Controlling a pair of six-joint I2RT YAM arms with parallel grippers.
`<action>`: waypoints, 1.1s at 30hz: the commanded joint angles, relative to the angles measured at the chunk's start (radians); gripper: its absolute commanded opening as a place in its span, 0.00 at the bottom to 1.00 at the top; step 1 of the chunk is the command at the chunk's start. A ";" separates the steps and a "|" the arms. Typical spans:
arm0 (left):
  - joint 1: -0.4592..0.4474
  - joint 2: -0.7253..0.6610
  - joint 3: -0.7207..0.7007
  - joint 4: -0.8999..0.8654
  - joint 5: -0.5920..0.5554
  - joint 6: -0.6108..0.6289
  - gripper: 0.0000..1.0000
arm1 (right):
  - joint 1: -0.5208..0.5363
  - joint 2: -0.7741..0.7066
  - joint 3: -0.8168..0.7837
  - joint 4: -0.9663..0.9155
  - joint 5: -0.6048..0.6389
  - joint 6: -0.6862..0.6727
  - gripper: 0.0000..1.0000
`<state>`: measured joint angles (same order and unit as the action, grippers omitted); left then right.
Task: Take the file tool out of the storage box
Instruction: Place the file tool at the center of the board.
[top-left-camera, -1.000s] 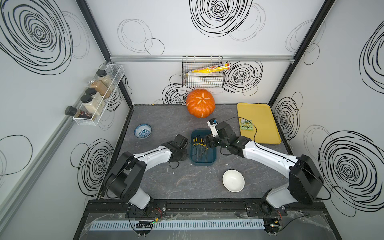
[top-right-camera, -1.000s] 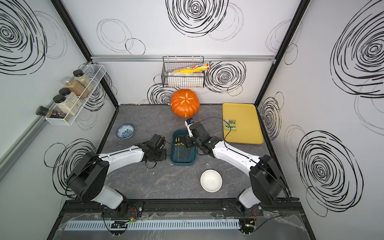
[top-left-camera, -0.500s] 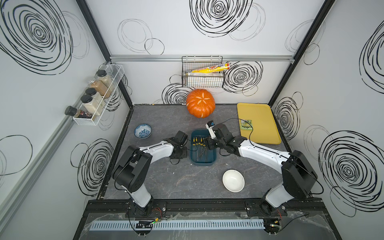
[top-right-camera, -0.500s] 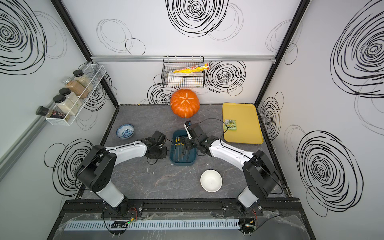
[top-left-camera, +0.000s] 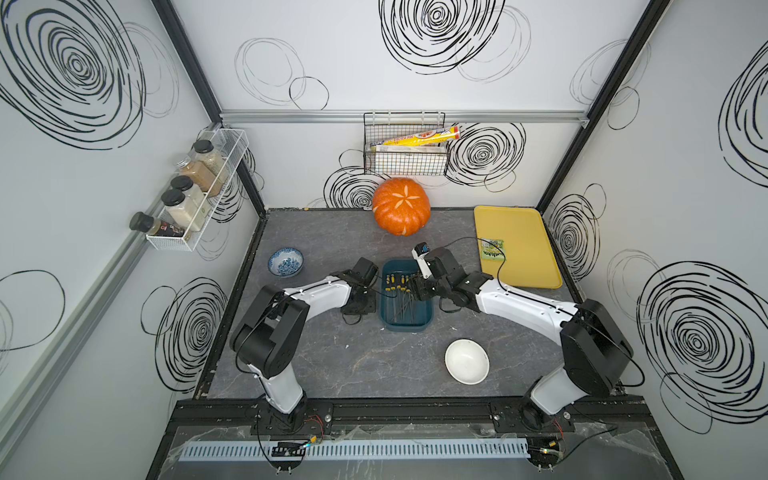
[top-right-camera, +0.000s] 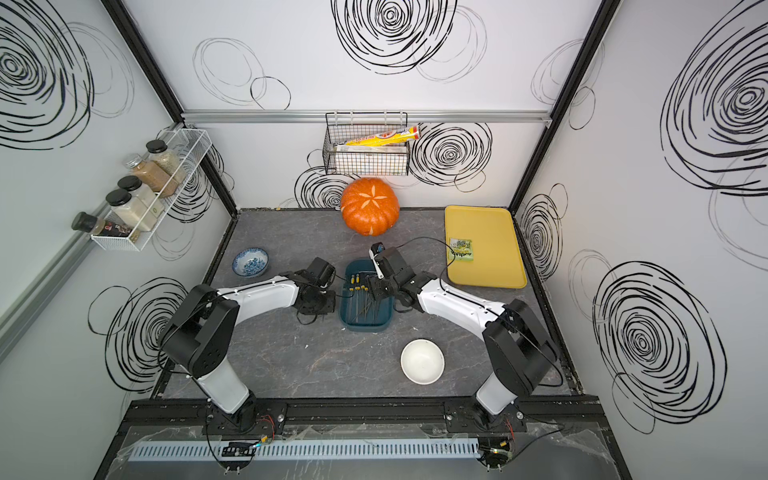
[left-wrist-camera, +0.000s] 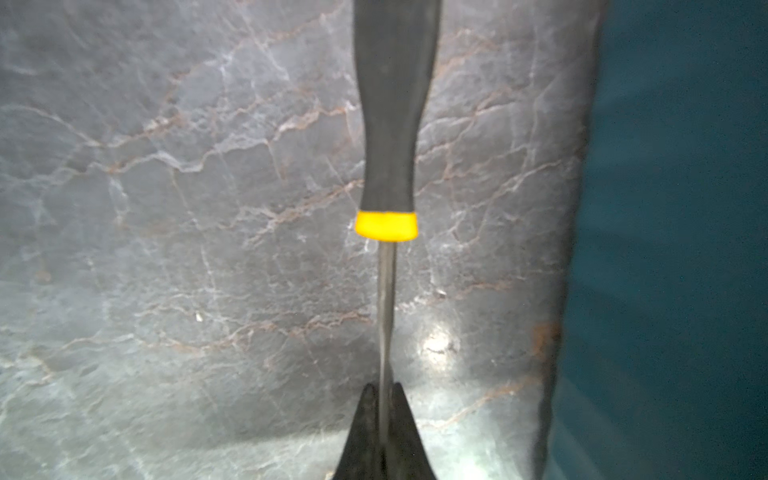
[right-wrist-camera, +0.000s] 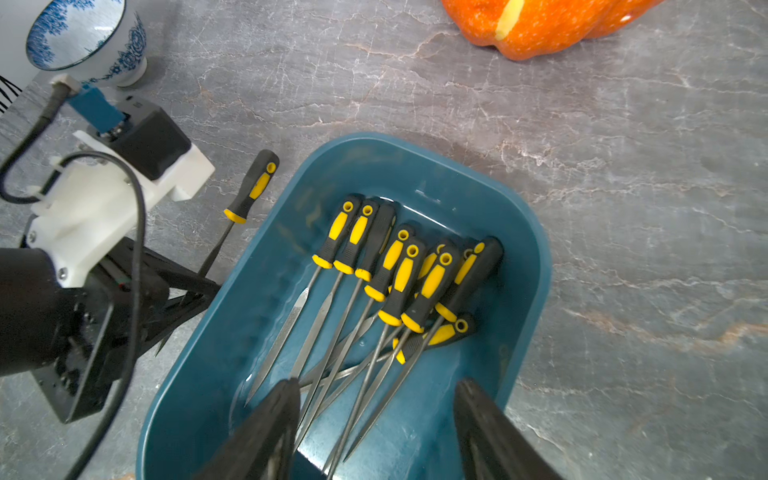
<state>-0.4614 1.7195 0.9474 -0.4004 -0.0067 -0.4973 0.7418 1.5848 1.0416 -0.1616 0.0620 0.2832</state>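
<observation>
Left gripper: jaws closed tight on the thin metal blade of the file tool, whose black handle with a yellow collar extends away from the fingertips. The file is outside the storage box, over the grey stone tabletop and just beside the box's long wall on the left arm's side; whether it touches the surface cannot be determined. Right gripper: jaws standing well apart and holding nothing, positioned above the box over the blade ends of the other files. These lie in a loose bundle on the box floor, handles toward the far wall and blades fanning toward the gripper, with one file lying crosswise under the rest. In both top views the box sits near the middle of the table with an arm on either side of it. Surroundings: an orange pumpkin stands at the back wall, beyond the box; a yellow tray carrying a small green packet lies on the right arm's side; a blue-patterned bowl stands on the left arm's side – well apart from the box; a white bowl rests toward the front of the table
</observation>
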 joint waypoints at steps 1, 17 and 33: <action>0.030 -0.049 -0.062 0.055 0.053 0.006 0.00 | -0.006 -0.034 -0.029 0.021 0.010 -0.001 0.64; 0.020 0.115 0.077 -0.150 0.021 0.048 0.10 | -0.009 -0.019 -0.039 0.037 -0.026 0.004 0.63; 0.016 0.038 0.054 -0.078 0.040 0.038 0.28 | -0.009 0.009 -0.021 0.062 -0.072 0.010 0.59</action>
<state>-0.4450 1.7832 1.0424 -0.4808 0.0269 -0.4553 0.7361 1.5707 0.9955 -0.1158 0.0139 0.2859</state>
